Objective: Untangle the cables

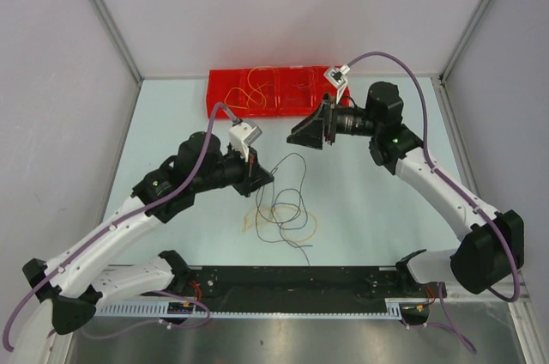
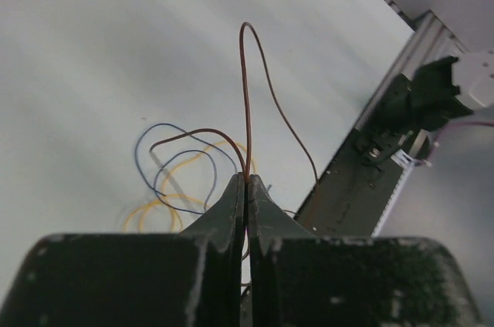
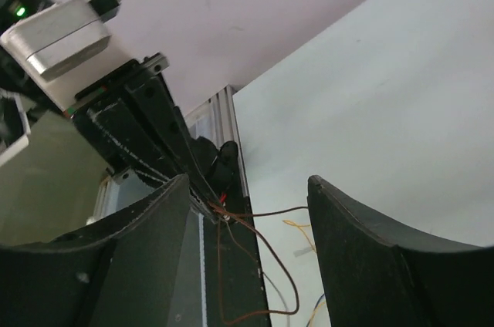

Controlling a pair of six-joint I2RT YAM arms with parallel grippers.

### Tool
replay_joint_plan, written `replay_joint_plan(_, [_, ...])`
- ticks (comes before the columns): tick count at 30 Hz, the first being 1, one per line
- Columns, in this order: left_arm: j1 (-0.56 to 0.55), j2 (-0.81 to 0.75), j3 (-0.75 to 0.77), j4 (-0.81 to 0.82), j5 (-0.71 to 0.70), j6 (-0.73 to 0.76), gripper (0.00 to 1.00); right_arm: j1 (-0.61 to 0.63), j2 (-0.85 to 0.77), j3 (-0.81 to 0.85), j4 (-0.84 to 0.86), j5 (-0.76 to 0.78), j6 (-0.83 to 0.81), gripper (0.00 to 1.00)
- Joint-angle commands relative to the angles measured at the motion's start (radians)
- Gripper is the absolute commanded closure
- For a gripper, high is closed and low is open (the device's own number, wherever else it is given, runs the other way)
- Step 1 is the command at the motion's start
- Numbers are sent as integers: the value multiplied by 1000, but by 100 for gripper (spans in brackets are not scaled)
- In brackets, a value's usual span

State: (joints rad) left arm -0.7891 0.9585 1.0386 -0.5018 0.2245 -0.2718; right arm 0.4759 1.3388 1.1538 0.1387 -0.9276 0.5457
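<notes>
Left wrist | left claw (image 2: 247, 180) clamped thin reddish-brown wire (image 2: 245, 88) | yellow and blue wire loops (image 1: 279, 209) lay on counter (image 2: 93, 57) | right claw (image 3: 247, 184) gaped wide

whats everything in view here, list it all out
brown wire: one, reddish brown, pinched in the left gripper, arching up off the table
blue wire: one, dark blue, loose loops mid-table
yellow wires: count unclear, yellow-orange, lying among the blue loops
tray wires: count unclear, yellow-orange, inside the red tray
red tray: one, clear red, far edge of the table
table: one, pale
rail: one, black, near edge
purple cables: two, one along each arm
left gripper: black, shut on the brown wire
right gripper: black, open, near the tray
</notes>
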Motion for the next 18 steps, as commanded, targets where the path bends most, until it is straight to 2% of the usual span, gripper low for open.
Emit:
replay_joint_plan(1, [13, -13, 52, -1, 217, 33, 98, 12, -75, 4, 78, -163, -154, 32])
replay_joint_plan(8, [33, -12, 52, 16, 369, 16, 97, 64, -47, 4, 104, -348, -180, 32])
replay_joint_plan(16, [60, -18, 70, 14, 440, -20, 96, 118, -23, 4, 58, -393, -222, 35])
replay_joint_plan(18, [67, -23, 80, 5, 438, -24, 96, 136, -13, 4, 45, -396, -239, 39])
